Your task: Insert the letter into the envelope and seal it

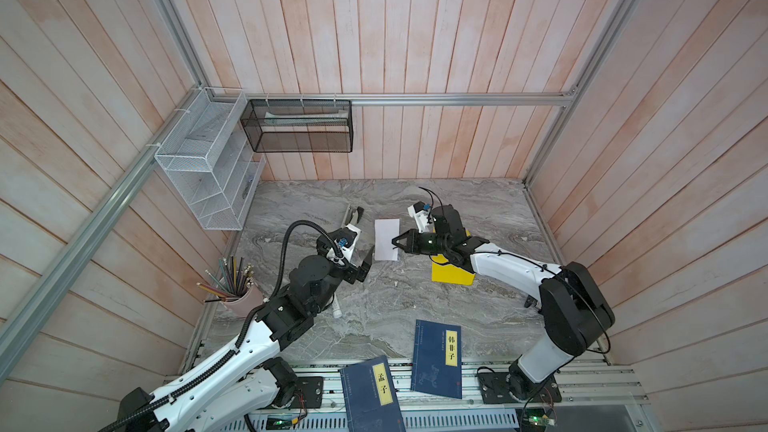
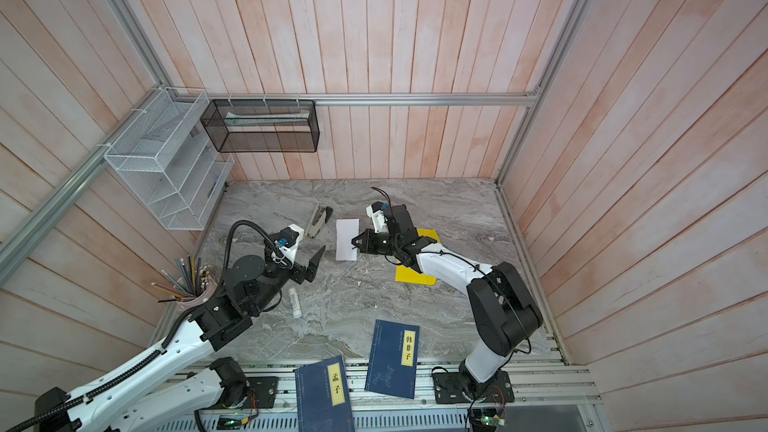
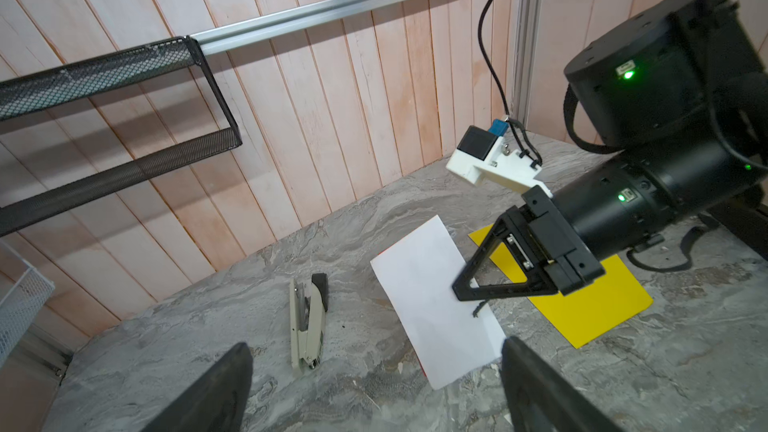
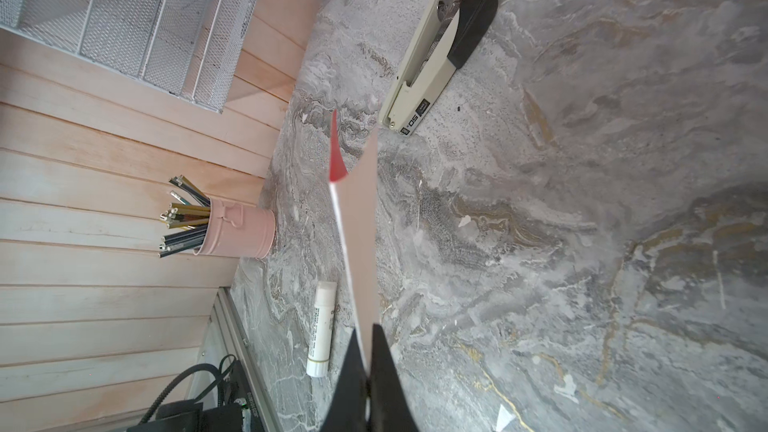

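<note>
Right end effector (image 1: 395, 241) clamped on the right long edge of the letter (image 1: 386, 238), white side up.
The envelope (image 1: 452, 274) lies flat on the tabletop (image 1: 374, 309) to the right of it, under the right arm (image 1: 498, 261); the left end effector (image 1: 365, 264), jaws apart, hovers just beside the letter's near corner.

Centre of the grey marble-patterned tabletop (image 1: 478, 209): the thin white paper letter (image 1: 386, 238), pinched at its 3 o'clock edge by the right gripper (image 1: 394, 241). At 4 o'clock of it lies the flat yellow paper envelope (image 1: 451, 274), partly under that arm. At 10 o'clock is the beige-and-black stapler (image 1: 352, 216), at 7 o'clock the white glue stick (image 1: 337, 309), and at 8 o'clock, by the wall, the pink metal pencil cup (image 1: 245, 299). At 6 o'clock, two dark blue books (image 1: 437, 357) lie at the front edge.
</note>
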`<action>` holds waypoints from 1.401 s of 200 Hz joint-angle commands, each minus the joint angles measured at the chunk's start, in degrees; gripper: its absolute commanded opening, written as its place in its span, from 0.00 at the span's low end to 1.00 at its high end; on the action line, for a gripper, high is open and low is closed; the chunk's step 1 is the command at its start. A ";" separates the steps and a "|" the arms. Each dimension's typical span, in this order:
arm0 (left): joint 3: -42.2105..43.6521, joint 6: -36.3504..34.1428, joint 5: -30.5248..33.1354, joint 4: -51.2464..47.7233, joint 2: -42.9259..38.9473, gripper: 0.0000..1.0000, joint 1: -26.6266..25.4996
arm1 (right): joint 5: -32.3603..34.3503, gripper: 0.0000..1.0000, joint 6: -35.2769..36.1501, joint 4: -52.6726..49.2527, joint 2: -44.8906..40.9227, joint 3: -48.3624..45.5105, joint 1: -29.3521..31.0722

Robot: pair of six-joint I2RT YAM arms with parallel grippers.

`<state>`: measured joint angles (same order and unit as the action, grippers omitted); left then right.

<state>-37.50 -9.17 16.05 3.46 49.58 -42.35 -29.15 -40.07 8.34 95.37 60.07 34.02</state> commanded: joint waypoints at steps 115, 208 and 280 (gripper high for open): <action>3.08 7.20 0.45 1.60 -2.65 0.94 -0.18 | 0.34 0.00 -15.83 5.73 18.93 11.78 6.89; 1.88 7.32 -0.73 -0.35 -2.23 0.92 -0.18 | 1.21 0.00 -15.84 -4.18 30.67 21.21 7.55; 2.26 5.93 0.47 -0.42 -4.49 0.92 -0.17 | 4.00 0.28 -11.16 -11.64 32.16 23.48 7.29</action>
<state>-34.74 -2.39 15.75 2.52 46.48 -42.35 -27.81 -53.98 1.80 126.76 82.21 41.47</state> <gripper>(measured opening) 0.916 0.241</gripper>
